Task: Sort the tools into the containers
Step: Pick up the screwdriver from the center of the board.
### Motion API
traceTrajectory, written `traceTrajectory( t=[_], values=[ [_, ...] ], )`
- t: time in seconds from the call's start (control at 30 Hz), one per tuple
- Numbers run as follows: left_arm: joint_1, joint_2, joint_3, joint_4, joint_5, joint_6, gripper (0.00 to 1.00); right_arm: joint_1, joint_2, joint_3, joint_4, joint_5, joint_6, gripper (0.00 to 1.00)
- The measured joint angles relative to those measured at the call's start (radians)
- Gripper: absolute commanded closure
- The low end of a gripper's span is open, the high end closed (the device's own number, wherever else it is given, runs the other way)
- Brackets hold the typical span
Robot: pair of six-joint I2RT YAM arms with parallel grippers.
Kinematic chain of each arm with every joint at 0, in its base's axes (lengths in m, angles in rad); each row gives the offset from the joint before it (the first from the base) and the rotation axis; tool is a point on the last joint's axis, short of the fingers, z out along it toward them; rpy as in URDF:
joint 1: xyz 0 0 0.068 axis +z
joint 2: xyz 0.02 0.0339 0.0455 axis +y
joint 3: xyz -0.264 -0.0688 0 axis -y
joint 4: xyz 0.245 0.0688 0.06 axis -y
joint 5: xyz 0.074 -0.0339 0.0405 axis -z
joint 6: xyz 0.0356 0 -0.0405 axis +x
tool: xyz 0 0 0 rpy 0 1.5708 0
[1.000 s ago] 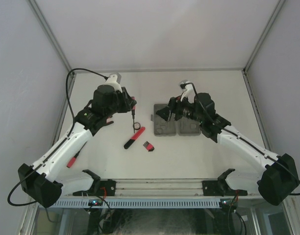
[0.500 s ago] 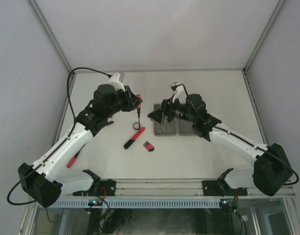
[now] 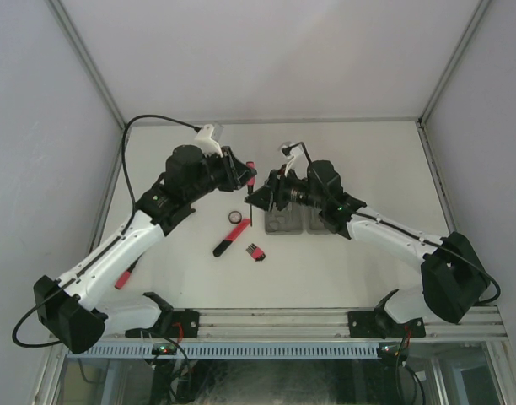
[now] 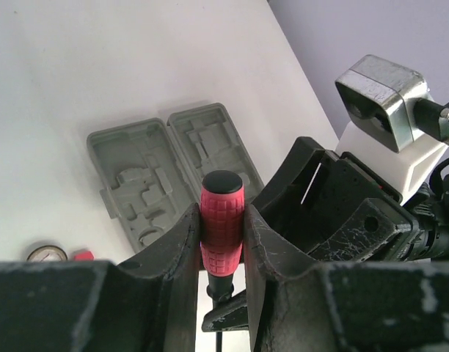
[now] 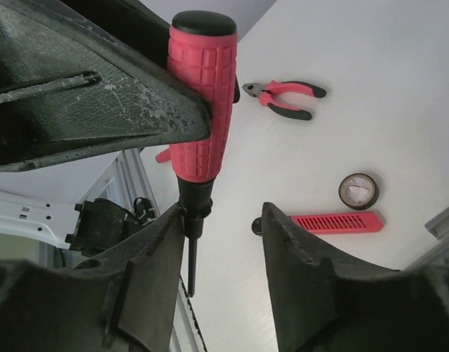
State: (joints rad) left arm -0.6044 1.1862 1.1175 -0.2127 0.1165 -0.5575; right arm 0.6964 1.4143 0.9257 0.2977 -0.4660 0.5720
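Handover step. My left tool (image 4: pixel 221 238) grips the thin red-handled screwdriver (image 4: pixel 221 209) upright above the table (image 4: pixel 78 73), just left of the grey moulded plastic hinged case (image 4: pixel 147 176). My right tool (image 5: pixel 223 227) is spread, straddling its shaft. Next, I judge: right clamps, left releases, then to a case recess.

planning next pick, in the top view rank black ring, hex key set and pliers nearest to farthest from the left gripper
From the left gripper:
1. black ring, just below it
2. hex key set, farther down the view
3. pliers, off to the left
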Motion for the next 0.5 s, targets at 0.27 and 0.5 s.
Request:
traceTrajectory(
  t=[0.27, 0.5],
  values=[
    [-0.002, 0.000, -0.003, 0.031, 0.002, -0.001, 0.98, 0.000, 0.000, 0.005, 0.016, -0.029, 0.017, 0.89],
    [-0.002, 0.000, -0.003, 0.041, 0.003, -0.002, 0.87, -0.010, 0.000, 0.005, 0.023, -0.045, 0.025, 1.00]
  ],
)
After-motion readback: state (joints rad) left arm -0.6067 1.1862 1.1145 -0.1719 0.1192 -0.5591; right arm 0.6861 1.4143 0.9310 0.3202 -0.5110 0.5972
